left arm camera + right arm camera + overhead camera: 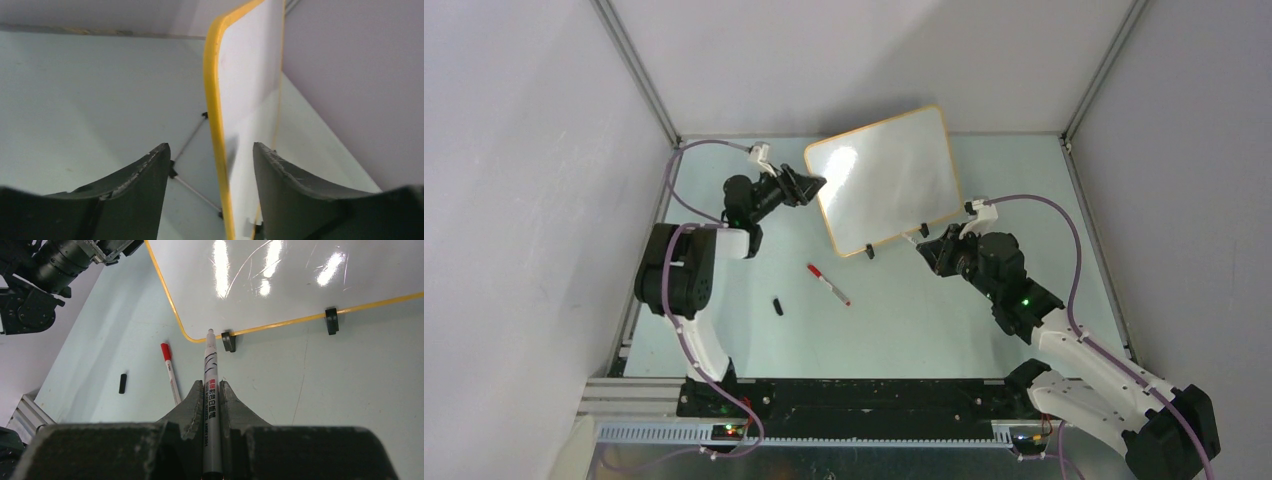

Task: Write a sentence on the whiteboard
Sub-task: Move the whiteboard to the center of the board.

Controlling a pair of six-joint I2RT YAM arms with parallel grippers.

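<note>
The whiteboard point(889, 175) stands tilted at the back of the table on two black clip feet point(228, 341). Its face is blank apart from glare, and no sentence shows on it. My left gripper point(816, 185) is open, its jaws straddling the board's yellow-orange left edge point(214, 100) without visibly touching it. My right gripper point(927, 250) is shut on a grey whiteboard marker point(211, 365). The uncapped tip points at the board's lower edge, just short of the frame.
A red-capped marker point(828, 284) lies on the table in front of the board, also in the right wrist view point(170, 372). A small black cap point(778, 306) lies to its left. Grey walls close in the back and sides.
</note>
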